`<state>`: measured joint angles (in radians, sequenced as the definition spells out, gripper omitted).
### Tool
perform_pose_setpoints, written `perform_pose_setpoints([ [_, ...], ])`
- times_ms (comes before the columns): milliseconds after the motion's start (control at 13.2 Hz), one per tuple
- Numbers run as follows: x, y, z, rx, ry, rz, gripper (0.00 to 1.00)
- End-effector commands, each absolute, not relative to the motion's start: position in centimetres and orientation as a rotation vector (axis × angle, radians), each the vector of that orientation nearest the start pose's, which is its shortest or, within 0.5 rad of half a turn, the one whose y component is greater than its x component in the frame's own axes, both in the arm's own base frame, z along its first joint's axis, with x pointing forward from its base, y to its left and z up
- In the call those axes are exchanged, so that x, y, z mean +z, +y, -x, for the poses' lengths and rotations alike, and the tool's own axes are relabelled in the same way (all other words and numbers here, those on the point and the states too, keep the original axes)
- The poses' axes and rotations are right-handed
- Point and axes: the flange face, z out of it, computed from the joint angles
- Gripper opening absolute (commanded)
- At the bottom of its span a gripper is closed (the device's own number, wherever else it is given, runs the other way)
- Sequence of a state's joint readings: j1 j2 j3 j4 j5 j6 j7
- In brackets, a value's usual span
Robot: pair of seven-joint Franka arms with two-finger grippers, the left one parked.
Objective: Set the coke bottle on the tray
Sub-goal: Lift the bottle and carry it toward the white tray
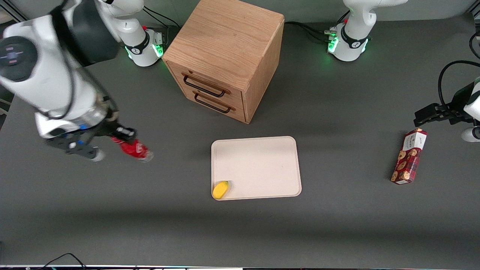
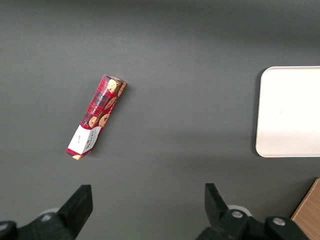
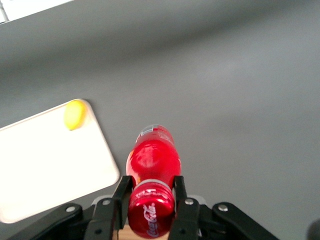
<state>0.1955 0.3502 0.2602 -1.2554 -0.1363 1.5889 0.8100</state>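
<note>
Gripper (image 1: 119, 135) at the front view's left edge clamps the small red-labelled coke bottle (image 1: 134, 148) by its cap end, tilted above the grey table, well apart from the cream-white rectangular tray (image 1: 258, 165); so narrow a hold could let it swing or slip.

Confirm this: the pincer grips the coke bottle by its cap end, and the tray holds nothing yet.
Not quite. The pincer does grip the coke bottle by its cap end, but the tray is not bare: a small yellow object lies in one corner, as the front view shows.
</note>
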Motion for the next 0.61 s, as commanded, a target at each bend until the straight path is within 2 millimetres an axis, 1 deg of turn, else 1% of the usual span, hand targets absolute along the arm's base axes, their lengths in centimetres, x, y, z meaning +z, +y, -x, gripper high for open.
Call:
perform_pose_setpoints([
  [0, 55.2, 32.2, -61.5, -0.051, 0.741, 3.086, 0.0],
  [76, 54.3, 34.8, -61.2, -0.054, 0.776, 3.066, 0.0],
  [151, 53.5, 36.2, -61.4, -0.052, 0.81, 3.045, 0.0],
  [227, 52.0, 37.4, -61.6, -0.047, 0.838, 3.024, 0.0],
  [303, 50.5, 38.1, -62.3, -0.052, 0.886, 2.985, 0.0],
  [378, 48.5, 38.6, -63.0, -0.048, 0.914, 2.967, 0.0],
  [529, 43.6, 39.3, -64.1, -0.003, 0.934, 2.974, 0.0],
])
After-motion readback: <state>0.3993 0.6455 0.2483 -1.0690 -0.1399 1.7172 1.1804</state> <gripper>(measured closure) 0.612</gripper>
